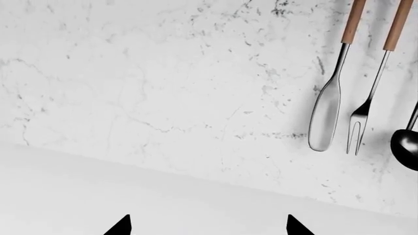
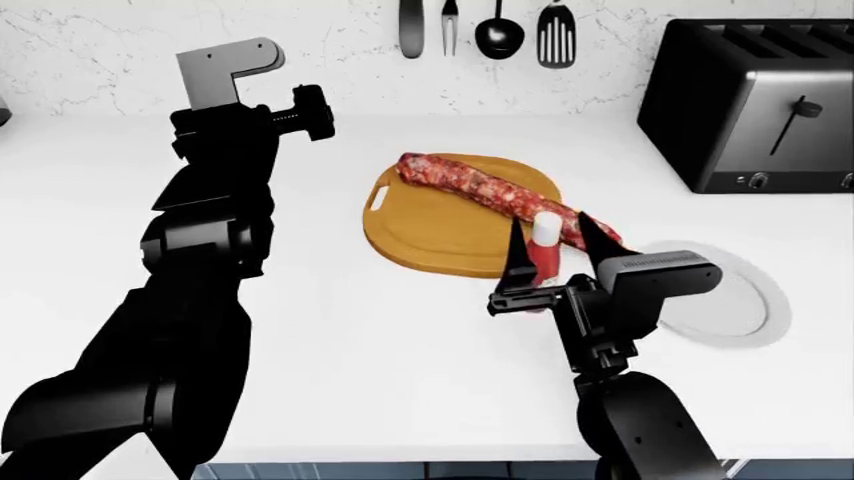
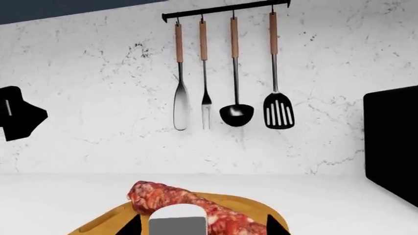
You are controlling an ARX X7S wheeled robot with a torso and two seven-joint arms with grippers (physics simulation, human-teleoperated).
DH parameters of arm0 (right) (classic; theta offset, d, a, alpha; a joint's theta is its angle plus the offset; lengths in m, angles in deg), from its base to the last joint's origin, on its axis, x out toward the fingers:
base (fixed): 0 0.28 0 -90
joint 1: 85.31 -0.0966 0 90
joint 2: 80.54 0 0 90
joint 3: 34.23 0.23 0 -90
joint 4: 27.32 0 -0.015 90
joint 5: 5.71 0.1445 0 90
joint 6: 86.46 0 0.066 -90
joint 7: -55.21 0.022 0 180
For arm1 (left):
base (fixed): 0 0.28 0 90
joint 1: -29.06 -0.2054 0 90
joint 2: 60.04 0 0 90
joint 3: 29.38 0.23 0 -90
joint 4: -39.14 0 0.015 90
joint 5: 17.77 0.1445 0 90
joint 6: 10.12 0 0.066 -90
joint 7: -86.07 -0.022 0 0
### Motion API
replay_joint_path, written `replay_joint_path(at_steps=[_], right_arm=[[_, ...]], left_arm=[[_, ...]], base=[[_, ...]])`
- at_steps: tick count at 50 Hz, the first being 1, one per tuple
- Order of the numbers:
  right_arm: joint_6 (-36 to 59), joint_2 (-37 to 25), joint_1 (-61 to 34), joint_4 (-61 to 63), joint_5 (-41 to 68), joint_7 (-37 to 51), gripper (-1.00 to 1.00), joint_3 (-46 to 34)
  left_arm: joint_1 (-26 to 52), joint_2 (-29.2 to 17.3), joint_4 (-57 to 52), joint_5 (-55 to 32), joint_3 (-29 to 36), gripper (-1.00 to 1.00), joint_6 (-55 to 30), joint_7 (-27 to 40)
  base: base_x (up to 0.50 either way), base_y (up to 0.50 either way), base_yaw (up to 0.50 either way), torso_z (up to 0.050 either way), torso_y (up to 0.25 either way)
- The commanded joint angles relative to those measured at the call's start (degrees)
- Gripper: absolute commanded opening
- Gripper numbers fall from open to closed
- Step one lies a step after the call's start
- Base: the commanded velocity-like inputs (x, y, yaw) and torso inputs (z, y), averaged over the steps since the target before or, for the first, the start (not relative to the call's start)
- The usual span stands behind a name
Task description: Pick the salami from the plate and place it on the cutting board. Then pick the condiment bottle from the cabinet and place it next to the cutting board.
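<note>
The salami (image 2: 481,185) lies slantwise across the tan cutting board (image 2: 427,225), one end reaching past the rim toward the white plate (image 2: 727,300), which has nothing on it. The red condiment bottle (image 2: 545,255) with a white cap stands upright on the counter by the board's near right edge. My right gripper (image 2: 549,222) is open around it, with a gap at each finger. In the right wrist view the bottle cap (image 3: 177,220) sits between the fingertips, in front of the salami (image 3: 163,196) and board (image 3: 104,223). My left gripper (image 2: 314,110) hangs open over bare counter, left of the board, its fingertips (image 1: 124,226) wide apart.
A black toaster (image 2: 754,100) stands at the back right. Utensils (image 2: 497,30) hang on a rail against the marble wall, also seen as utensils (image 3: 235,73) and a fork (image 1: 365,112). White counter (image 2: 374,350) stretches in front of the board.
</note>
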State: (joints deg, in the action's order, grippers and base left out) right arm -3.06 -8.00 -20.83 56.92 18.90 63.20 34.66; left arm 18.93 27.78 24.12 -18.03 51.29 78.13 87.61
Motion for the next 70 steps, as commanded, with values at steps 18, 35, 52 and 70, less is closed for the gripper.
replay_joint_path(at_steps=[18, 35, 52, 70], right_arm=[[-0.36, -1.12, 4.81, 0.13, 2.78, 0.18, 1.00, -1.80], [3.82, -6.94, 11.43, 17.81, 4.19, 5.12, 1.00, -1.25], [5.41, -11.70, 16.00, 31.99, 7.51, 8.86, 1.00, 1.34], [4.56, -15.44, 19.71, 40.01, 12.36, 10.21, 1.00, 4.43]], left_arm=[[-0.04, -0.01, 0.00, -0.03, -0.01, 1.00, 0.15, 0.05], [-0.08, -0.02, 0.00, -0.01, -0.09, 1.00, 0.24, -0.02], [3.05, -0.55, -4.41, -1.64, -1.01, 1.00, 2.25, -3.48], [-18.16, 0.32, -83.13, -18.01, 0.40, 1.00, -50.91, -0.32]], base=[[0.00, 0.00, 0.00, -0.003, 0.000], [0.00, 0.00, 0.00, -0.001, 0.000], [0.00, 0.00, 0.00, 0.000, 0.000], [0.00, 0.00, 0.00, 0.000, 0.000]])
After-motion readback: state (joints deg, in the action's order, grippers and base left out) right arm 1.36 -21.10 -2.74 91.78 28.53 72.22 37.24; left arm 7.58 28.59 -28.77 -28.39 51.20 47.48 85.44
